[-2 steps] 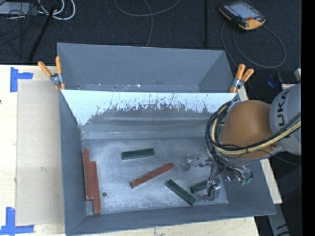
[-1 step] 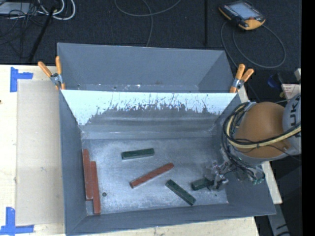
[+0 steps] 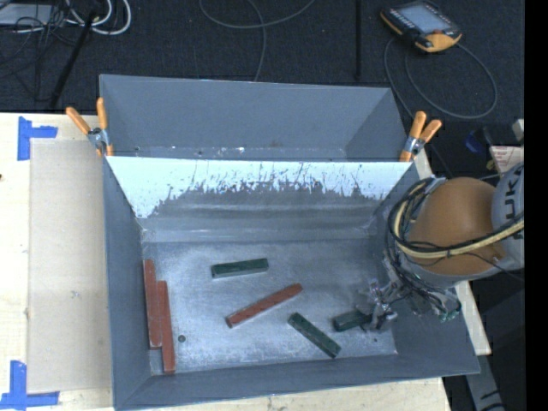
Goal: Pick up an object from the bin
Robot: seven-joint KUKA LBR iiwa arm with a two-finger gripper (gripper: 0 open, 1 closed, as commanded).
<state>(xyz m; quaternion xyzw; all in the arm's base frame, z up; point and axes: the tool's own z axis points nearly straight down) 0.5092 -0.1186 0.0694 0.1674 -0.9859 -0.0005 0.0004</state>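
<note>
Just beside the gripper [image 3: 377, 312], toward the bin's [image 3: 257, 131] middle, lay a short dark green block [image 3: 346, 322], unlifted; gripper state could not be told, pick not yet done.

In the bin [image 3: 257, 135], two long bars [image 3: 157, 319] lie along the left wall, a short bar [image 3: 240, 269] behind a slanted middle bar [image 3: 264, 306], and to the right another bar [image 3: 312, 335] beside a small block [image 3: 347, 321] at the claw [image 3: 377, 313].
</note>
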